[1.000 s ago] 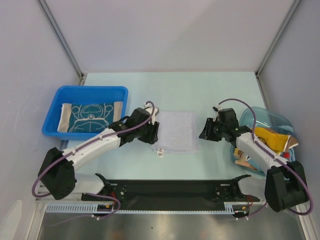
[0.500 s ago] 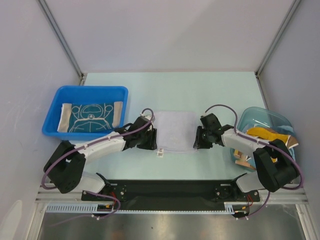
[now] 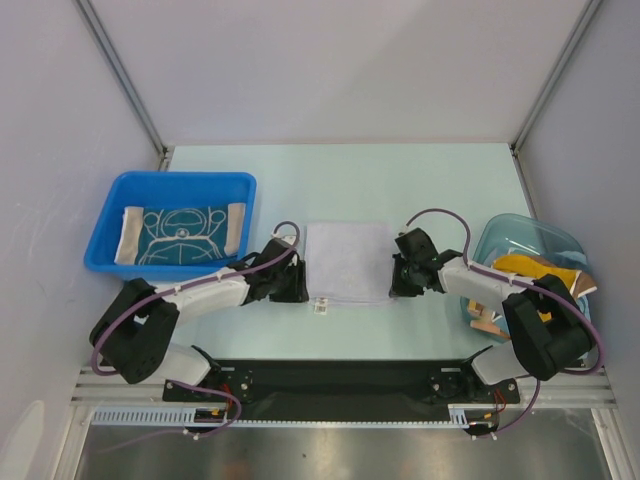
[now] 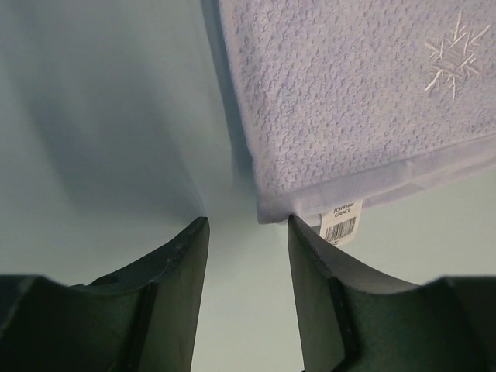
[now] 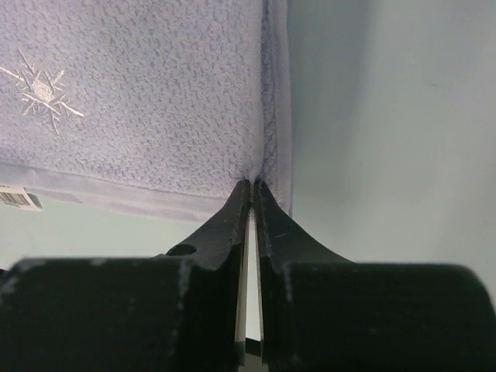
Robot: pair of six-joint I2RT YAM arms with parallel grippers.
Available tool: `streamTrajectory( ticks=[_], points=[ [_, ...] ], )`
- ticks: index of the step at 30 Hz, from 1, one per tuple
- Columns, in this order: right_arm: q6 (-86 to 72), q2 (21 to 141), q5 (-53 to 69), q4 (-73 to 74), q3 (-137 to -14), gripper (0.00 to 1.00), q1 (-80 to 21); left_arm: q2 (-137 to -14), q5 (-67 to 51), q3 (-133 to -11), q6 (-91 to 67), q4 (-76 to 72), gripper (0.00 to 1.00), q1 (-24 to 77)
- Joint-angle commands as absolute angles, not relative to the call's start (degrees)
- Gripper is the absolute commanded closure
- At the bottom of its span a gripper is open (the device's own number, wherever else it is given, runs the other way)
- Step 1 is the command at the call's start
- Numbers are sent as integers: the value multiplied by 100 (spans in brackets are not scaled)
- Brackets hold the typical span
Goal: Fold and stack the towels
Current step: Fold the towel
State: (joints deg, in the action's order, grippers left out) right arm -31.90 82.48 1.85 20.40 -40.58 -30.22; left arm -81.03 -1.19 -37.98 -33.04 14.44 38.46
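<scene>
A pale lavender towel (image 3: 348, 262) lies flat on the table between my two arms, a barcode tag (image 4: 342, 223) at its near edge. My left gripper (image 3: 300, 286) is low at the towel's near-left corner. In the left wrist view its jaws (image 4: 248, 225) are open over bare table, and the right fingertip (image 4: 298, 232) touches the towel (image 4: 349, 101) corner. My right gripper (image 3: 398, 276) is at the near-right edge. Its jaws (image 5: 253, 184) are shut on a puckered pinch of the towel (image 5: 139, 101). A teal towel with white swirls (image 3: 180, 233) lies in the blue bin.
The blue bin (image 3: 100, 250) stands at the left. A clear tub (image 3: 530, 235) at the right holds an orange and a brown towel (image 3: 540, 272), right behind my right arm. The enclosure walls close in the table's far and side edges.
Both grippers came down to the lavender towel's near corners. The right jaws closed onto the towel's right edge. The left jaws stayed open.
</scene>
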Motion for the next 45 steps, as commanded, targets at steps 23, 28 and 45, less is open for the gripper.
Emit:
streamTrajectory(
  ticks=[23, 28, 45],
  points=[
    [-3076, 8271, 88, 1775, -4087, 98, -3182, -7655, -281, -3472, -4201, 826, 52, 3612],
    [-3059, 8235, 44, 1793, -4078, 99, -3182, -7839, -325, -3489, -4254, 703, 52, 3621],
    [-2944, 8218, -264, 1916, -4069, 100, -3182, -8209, -237, -3612, -4324, 589, 70, 3612]
  ],
)
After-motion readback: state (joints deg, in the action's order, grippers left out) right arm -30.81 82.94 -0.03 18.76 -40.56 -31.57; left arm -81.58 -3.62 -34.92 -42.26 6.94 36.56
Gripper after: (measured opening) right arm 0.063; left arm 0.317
